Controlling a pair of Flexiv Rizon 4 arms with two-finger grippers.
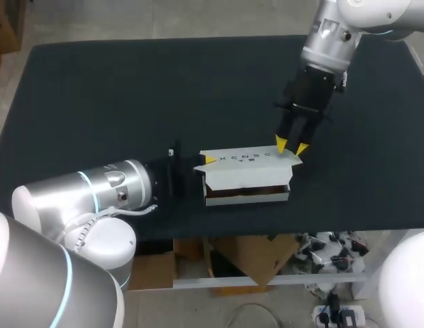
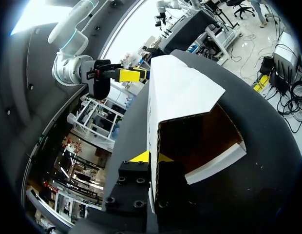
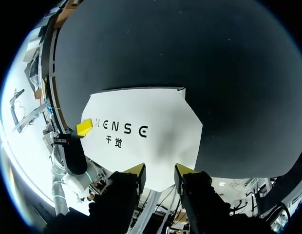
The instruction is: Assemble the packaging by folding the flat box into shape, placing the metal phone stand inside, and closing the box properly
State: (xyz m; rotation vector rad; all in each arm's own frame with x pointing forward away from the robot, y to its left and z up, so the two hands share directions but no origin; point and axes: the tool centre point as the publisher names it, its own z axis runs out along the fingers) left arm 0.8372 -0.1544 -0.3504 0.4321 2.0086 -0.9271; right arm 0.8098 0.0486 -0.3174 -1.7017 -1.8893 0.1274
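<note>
Dark table, matte and even. The white box lies near the front edge, about mid-width, its front side gaping. Most of the surface stretches behind and to either side of it, and the near edge is close. Our left end effector pinches the box's left end wall. Our right end effector stands over the box's right end, fingers a little spread.

Bench: dark matte top. Bears one item: white cardboard box, partly folded, brown interior showing, open side facing 6 o'clock, lying near the 6 o'clock edge.
</note>
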